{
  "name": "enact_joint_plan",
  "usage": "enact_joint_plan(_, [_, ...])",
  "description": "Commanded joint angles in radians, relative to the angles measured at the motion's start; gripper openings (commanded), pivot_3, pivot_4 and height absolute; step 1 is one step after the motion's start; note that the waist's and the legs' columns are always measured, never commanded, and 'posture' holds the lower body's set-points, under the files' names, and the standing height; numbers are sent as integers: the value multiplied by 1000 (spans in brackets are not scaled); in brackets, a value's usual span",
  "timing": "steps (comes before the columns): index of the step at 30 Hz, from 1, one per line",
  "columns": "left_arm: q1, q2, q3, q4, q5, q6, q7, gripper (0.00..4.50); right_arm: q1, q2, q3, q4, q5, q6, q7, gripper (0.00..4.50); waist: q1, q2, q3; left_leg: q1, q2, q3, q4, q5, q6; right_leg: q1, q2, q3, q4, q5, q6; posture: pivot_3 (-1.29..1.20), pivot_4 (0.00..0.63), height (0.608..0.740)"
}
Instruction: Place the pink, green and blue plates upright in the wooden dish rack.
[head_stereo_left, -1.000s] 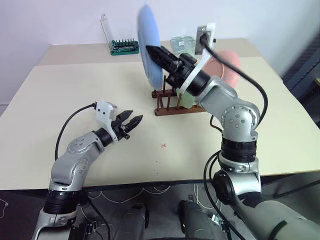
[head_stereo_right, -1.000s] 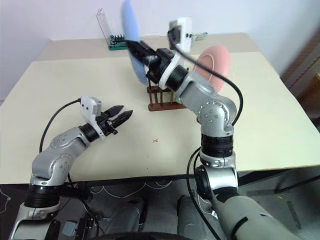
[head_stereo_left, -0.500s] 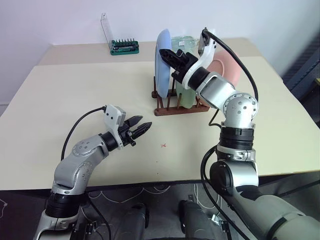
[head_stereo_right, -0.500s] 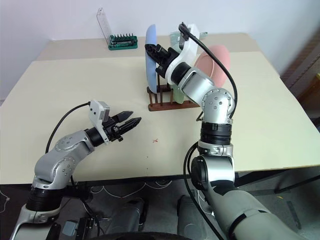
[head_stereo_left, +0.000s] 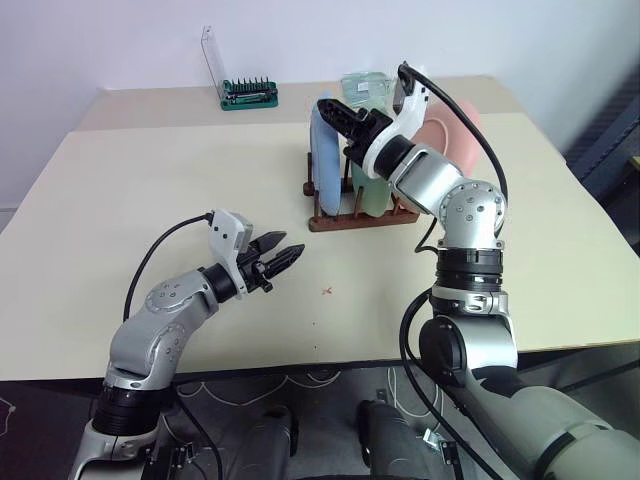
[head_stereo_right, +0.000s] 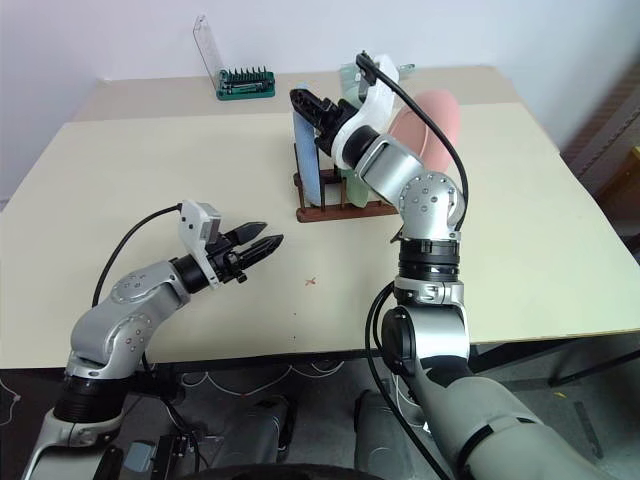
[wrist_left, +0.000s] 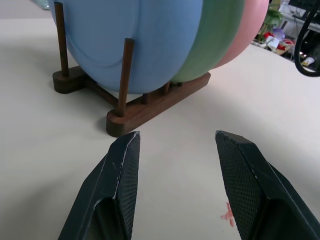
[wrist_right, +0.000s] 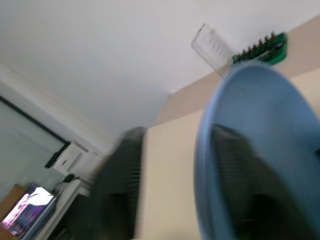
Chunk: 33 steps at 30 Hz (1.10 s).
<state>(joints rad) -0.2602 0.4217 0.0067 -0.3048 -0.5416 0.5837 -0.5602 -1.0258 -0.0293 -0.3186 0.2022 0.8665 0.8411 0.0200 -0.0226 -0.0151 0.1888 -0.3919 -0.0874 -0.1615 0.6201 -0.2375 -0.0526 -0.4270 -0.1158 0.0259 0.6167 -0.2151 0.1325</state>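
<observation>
Right tool (head_stereo_left: 338, 112) sits at the top rim of the blue plate (head_stereo_left: 324, 150), fingers spread on either side of it. Blue, green plate (wrist_left: 215, 45) and pink plate (head_stereo_left: 452, 130) all stand upright in the rack (head_stereo_left: 350, 215) on the counter (head_stereo_left: 150, 190). Left tool (head_stereo_left: 278, 257) hovers apart over the counter, fingers spread, empty.

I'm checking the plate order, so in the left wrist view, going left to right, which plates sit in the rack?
Blue plate → green plate → pink plate, all upright in the wooden dish rack.
</observation>
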Motion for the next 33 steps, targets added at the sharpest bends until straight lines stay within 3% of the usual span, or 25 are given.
enact_joint_plan(1, [-7,-4,-1,-26,5,-12,-6,2451,-40,-10,9,-32,-10,-28,17,4387,0,0,0,0,0,0,0,0,0,0,0,0,0,0,0,0,150,740])
enact_joint_plan(9, [2,-12,-6,-21,15,-20,-18,2451,-21,-173,153,-246,-140,-124,233,4454,2,1,0,-1,0,0,0,0,0,0,0,0,-1,0,0,0,150,740])
enact_joint_plan(14, [7,-18,-17,-24,18,-21,-21,2451,11,-255,111,-354,-101,-120,299,4454,1,0,0,0,0,0,0,0,0,0,0,0,-1,0,0,0,150,740])
enact_joint_plan(18, [-1,-21,-53,-21,29,-22,-39,2451,86,-458,40,-395,-154,-124,345,3266,13,0,0,-1,0,0,0,0,0,1,-1,0,-2,0,0,0,150,740])
enact_joint_plan(21, [-14,-36,-74,-11,36,-22,-50,2451,157,-629,26,-322,-283,-157,344,1796,18,0,0,-1,-1,0,2,-1,1,3,-1,0,-4,0,0,0,150,740])
enact_joint_plan(24, [-31,-47,-89,8,43,-26,-61,2451,226,-760,98,-262,-450,-237,360,143,10,1,0,-1,-1,2,2,-1,2,3,-2,0,-5,0,0,0,150,740])
enact_joint_plan(28, [-55,-58,-105,26,52,-29,-70,2451,322,-886,286,-197,-727,-355,367,59,-7,5,-1,1,1,6,0,-1,2,2,-1,1,-4,0,1,0,150,740])
enact_joint_plan(33, [-61,-65,-106,27,57,-25,-73,2451,362,-846,346,-169,-781,-419,427,59,-8,5,0,0,1,7,1,-1,2,2,-1,1,-4,0,1,0,150,740])
